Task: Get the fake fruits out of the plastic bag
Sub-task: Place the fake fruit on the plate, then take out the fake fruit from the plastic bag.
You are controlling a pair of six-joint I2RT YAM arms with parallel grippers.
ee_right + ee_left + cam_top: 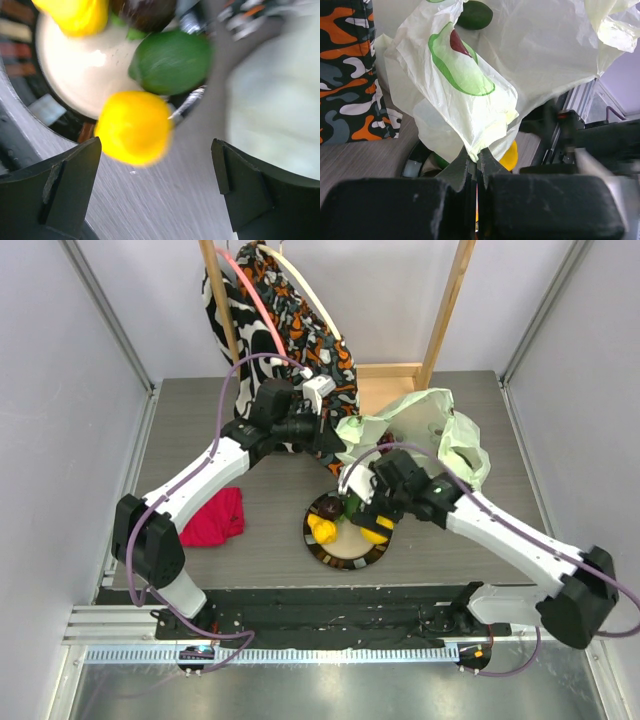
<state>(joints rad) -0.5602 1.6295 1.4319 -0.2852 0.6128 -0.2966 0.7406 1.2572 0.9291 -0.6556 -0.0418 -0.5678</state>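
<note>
Left claw [476,167] pinched shut on one avocado-print plastic bag [520,60], right claw [155,165] wide open, empty, just ahead two yellow fruits [134,127], one green fruit [172,60], one dark fruit [147,12], one plate [75,75]

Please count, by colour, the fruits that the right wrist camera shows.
Yellow fruits: 2
Green fruit: 1
Dark purple-brown fruit: 1
Total: 4

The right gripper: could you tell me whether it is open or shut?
Open. In the right wrist view the right gripper has its fingers wide apart, gripping nothing; a yellow fruit lies beyond them.
</note>
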